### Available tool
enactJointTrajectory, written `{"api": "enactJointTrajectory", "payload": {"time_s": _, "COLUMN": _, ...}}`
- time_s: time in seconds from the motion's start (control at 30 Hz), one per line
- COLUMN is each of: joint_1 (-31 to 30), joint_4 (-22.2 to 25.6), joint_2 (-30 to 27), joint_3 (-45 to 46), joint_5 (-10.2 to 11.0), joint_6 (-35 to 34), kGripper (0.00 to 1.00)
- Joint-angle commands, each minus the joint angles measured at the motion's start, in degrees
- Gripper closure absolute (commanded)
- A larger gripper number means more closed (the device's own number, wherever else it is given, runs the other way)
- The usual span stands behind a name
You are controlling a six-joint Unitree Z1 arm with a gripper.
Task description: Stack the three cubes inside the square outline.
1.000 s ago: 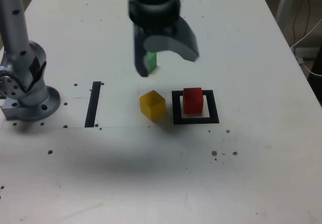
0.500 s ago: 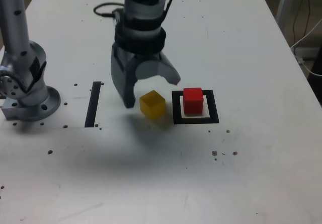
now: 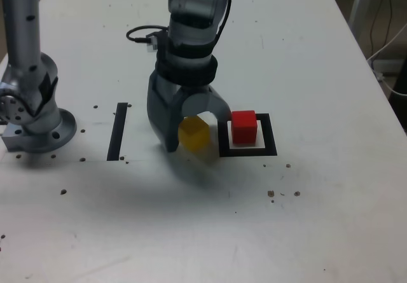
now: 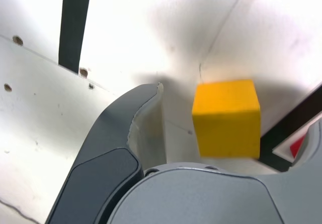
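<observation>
Right now the hand [image 3: 191,135] hangs spread wide and empty, one finger on each side of the yellow cube [image 3: 193,132], not yet pinching it. That cube sits on the counter [image 3: 305,54] just outside the square outline [image 3: 269,133], where the red cube [image 3: 244,126] already rests. The green cube is hidden, probably behind the arm. Light, stiff and matte, the yellow cube should grip well on two opposite flat faces.
</observation>
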Motion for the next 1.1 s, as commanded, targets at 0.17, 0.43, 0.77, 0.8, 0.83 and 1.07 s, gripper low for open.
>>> {"api": "enactJointTrajectory", "payload": {"time_s": 0.17, "joint_1": 1.60, "joint_4": -1.68, "joint_2": 2.12, "joint_3": 0.70, "joint_5": 0.33, "joint_6": 0.68, "kGripper": 0.12}}
{"api": "enactJointTrajectory", "payload": {"time_s": 0.43, "joint_1": 2.34, "joint_4": -2.79, "joint_2": 2.89, "joint_3": 0.09, "joint_5": 0.03, "joint_6": 1.38, "kGripper": 0.34}}
{"api": "enactJointTrajectory", "payload": {"time_s": 0.77, "joint_1": 2.34, "joint_4": -3.01, "joint_2": 2.40, "joint_3": -0.85, "joint_5": 0.17, "joint_6": 1.38, "kGripper": 0.58}}
{"api": "enactJointTrajectory", "payload": {"time_s": 0.8, "joint_1": 2.34, "joint_4": -3.03, "joint_2": 2.36, "joint_3": -0.89, "joint_5": 0.18, "joint_6": 1.38, "kGripper": 0.61}}
{"api": "enactJointTrajectory", "payload": {"time_s": 0.83, "joint_1": 2.34, "joint_4": -3.06, "joint_2": 2.34, "joint_3": -0.92, "joint_5": 0.20, "joint_6": 1.38, "kGripper": 0.63}}
{"api": "enactJointTrajectory", "payload": {"time_s": 1.07, "joint_1": 2.34, "joint_4": -3.21, "joint_2": 2.24, "joint_3": -1.27, "joint_5": 0.90, "joint_6": 1.81, "kGripper": 0.72}}
